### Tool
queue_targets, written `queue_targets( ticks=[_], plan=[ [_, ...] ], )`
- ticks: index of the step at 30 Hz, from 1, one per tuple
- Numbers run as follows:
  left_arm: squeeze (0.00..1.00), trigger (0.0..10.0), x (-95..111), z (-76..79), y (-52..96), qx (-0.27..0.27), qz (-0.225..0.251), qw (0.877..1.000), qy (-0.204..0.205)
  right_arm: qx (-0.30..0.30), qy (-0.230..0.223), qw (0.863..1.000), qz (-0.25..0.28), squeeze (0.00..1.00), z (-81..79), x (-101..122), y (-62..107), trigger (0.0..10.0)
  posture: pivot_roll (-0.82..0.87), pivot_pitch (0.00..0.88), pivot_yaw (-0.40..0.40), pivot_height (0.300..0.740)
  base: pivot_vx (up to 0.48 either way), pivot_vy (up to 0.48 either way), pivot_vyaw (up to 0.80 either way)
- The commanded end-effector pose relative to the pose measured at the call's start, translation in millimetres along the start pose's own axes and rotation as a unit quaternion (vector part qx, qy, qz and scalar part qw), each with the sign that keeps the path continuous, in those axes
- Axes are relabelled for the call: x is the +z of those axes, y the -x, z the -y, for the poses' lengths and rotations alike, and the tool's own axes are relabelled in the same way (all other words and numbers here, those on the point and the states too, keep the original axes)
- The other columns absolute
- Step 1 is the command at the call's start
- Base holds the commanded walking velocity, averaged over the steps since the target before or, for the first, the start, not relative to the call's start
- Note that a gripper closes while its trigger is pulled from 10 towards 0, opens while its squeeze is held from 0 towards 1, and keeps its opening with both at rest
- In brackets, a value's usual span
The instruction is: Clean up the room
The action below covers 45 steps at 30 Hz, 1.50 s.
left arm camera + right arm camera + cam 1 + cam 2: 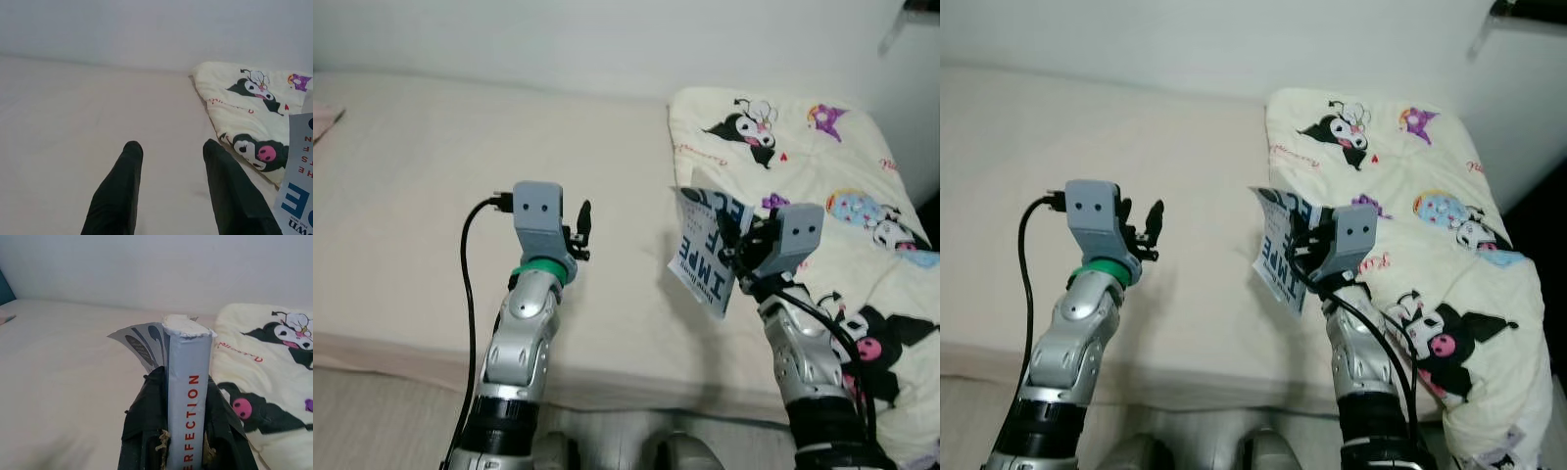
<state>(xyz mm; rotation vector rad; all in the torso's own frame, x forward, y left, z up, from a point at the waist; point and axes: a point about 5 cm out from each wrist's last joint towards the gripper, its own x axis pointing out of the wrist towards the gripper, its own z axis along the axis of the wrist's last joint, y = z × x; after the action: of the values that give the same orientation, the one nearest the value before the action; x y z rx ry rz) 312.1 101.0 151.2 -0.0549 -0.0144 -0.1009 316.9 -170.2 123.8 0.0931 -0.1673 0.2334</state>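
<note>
Broad flat cream mattress surface (421, 186) lies bare ahead of the left gripper (579, 233), open passage. To its right, a rumpled cartoon-print cream duvet (822, 186) blocks the way.

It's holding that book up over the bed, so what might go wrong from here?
Two things, I'd guess. The right gripper pinches the book by the spine alone, and the front cover already fans open, so it may flop or slip out. The book also hangs above the bed right beside the cartoon blanket, so lowering it might snag the fabric. The left gripper is open and empty, giving no support.
</note>
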Motion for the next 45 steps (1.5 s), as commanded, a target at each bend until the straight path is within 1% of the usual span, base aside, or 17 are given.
queue_targets(
  ticks=[1, 2, 3, 7, 10, 11, 12, 15, 24, 35, 45],
  plan=[
    [0.00, 10.0, -7, 3.5, 0.3, -0.008, -0.015, 1.000, 0.001, -0.009, -0.002, 1.000, 0.007, 0.00, 3.0, 0, 1.2, 10.0, 0.00, 0.000, 0.002, 0.740, 0.000, 0.000, 0.00],
    [0.00, 10.0, -7, 3.5, 0.3, -0.008, -0.015, 1.000, 0.001, -0.009, -0.002, 1.000, 0.007, 0.00, 3.0, 0, 1.2, 10.0, 0.00, 0.000, 0.002, 0.740, 0.000, 0.000, 0.00],
    [0.00, 10.0, -12, 2.4, 0.8, -0.008, -0.025, 1.000, 0.002, -0.011, -0.009, 1.000, -0.001, 0.00, 1.8, -4, 2.2, 10.0, 0.00, 0.000, 0.002, 0.740, 0.000, 0.000, 0.00],
    [0.00, 10.0, -14, 1.7, 1.1, -0.008, -0.027, 1.000, 0.001, -0.012, -0.011, 1.000, -0.002, 0.00, 1.2, -5, 2.6, 10.0, 0.00, 0.000, 0.002, 0.740, 0.000, 0.000, 0.00],
    [0.00, 10.0, -19, 0.4, 2.2, -0.013, -0.034, 0.999, -0.007, -0.011, -0.014, 1.000, -0.008, 0.00, -0.6, -9, 4.3, 10.0, 0.00, 0.000, 0.002, 0.740, 0.000, 0.000, 0.00],
    [0.00, 10.0, -19, 0.7, 2.4, -0.019, -0.031, 0.999, -0.020, -0.011, -0.015, 1.000, -0.010, 0.00, -1.1, -11, 4.6, 10.0, 0.00, 0.000, 0.002, 0.740, 0.000, 0.000, 0.00],
    [0.00, 10.0, -19, 0.7, 2.4, -0.019, -0.031, 0.999, -0.020, -0.011, -0.015, 1.000, -0.010, 0.00, -1.1, -11, 4.6, 10.0, 0.00, 0.000, 0.002, 0.740, 0.000, 0.000, 0.00],
    [0.00, 10.0, -18, 4.6, 1.7, -0.043, -0.020, 0.998, -0.039, -0.010, -0.017, 1.000, -0.012, 0.00, -2.5, -12, 4.3, 10.0, 0.00, 0.000, 0.004, 0.740, 0.000, 0.000, 0.00],
    [0.00, 10.0, -14, 10.1, -0.2, -0.067, -0.011, 0.997, -0.045, -0.011, -0.022, 1.000, -0.013, 0.00, -3.1, -14, 5.1, 10.0, 0.00, 0.000, 0.011, 0.740, 0.000, 0.000, 0.00],
    [0.00, 10.0, -15, 10.4, -0.6, -0.073, -0.008, 0.996, -0.047, -0.011, -0.024, 1.000, -0.013, 0.00, -2.9, -15, 5.8, 10.0, 0.00, 0.000, 0.011, 0.740, 0.000, 0.000, 0.00],
    [0.00, 10.0, -16, 9.6, -0.8, -0.073, -0.010, 0.996, -0.047, -0.009, -0.025, 1.000, -0.012, 0.00, -4.3, -16, 6.0, 10.0, 0.00, 0.000, 0.015, 0.740, 0.000, 0.348, 0.00]
  ],
)
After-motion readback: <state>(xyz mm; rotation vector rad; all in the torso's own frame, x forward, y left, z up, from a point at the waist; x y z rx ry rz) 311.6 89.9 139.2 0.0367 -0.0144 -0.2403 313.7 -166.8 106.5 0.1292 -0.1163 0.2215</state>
